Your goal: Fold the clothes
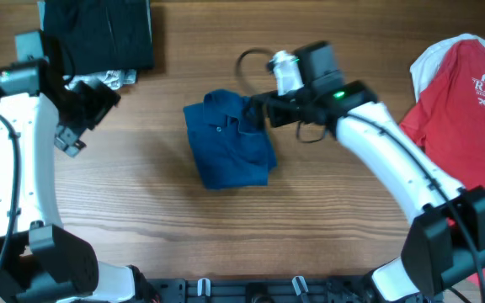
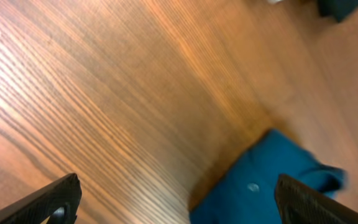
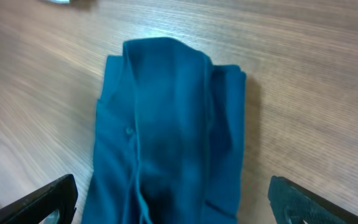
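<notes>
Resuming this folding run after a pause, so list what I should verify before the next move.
1. Is the left claw open and empty, off to the left of the blue shirt: ok.
2. Is the right claw open at that shirt's upper right edge, gripping nothing: ok.
3. Is the blue shirt folded into a compact bundle in the middle of the table: ok, edges somewhat uneven.
4. Is the red T-shirt folded: not ok, it lies spread at the table's right edge.
5. Is the dark folded garment apart from the blue shirt: ok.
6. Is the white cloth by the red T-shirt a sleeve or a separate garment: cannot tell.
</notes>
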You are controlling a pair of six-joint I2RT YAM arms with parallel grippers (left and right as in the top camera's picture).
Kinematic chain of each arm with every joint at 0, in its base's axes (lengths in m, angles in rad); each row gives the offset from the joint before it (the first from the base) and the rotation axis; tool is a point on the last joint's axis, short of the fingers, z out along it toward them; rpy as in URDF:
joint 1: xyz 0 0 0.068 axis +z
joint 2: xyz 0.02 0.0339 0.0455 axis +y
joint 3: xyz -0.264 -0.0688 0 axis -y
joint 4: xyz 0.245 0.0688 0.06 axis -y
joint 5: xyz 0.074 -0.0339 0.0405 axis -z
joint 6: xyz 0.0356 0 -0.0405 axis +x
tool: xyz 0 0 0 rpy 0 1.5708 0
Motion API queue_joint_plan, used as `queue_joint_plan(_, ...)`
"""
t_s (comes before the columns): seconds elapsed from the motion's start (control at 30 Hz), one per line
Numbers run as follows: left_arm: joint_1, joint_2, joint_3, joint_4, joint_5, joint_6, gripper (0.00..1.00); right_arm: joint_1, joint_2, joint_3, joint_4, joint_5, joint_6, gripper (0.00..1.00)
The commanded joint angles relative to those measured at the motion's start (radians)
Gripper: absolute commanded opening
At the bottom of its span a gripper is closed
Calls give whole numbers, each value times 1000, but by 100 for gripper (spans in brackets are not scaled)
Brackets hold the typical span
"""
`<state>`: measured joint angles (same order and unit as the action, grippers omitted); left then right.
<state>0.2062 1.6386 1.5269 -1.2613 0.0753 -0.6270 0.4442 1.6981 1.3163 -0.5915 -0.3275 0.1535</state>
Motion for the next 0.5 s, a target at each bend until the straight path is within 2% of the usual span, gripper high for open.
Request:
queue_joint_plan(0.0,-2,14,-171,82,15,-10,100,137,-15,13,43,266,-74,100)
queue_joint_plan(0.17,-2,15,-309,163,55,-10,100,207,64,13,67,319,-46,99)
queue_joint_plan(0.3,-2,15,-319,178,55,-10,100,207,150,13,93,356,-65,99)
queue_joint_plan(0.37,-2,16,-319,178,55,-10,100,207,169,13,101,399,-65,95)
queue_joint_plan(0.4,-2,16,-319,179,55,-10,100,207,169,13,107,399,-65,89)
queue_joint_plan(0.43,-2,16,-319,182,55,-10,100,207,169,13,111,400,-65,75)
queue_joint_plan(0.47,-2,16,-319,182,55,-10,100,207,171,13,116,417,-64,41)
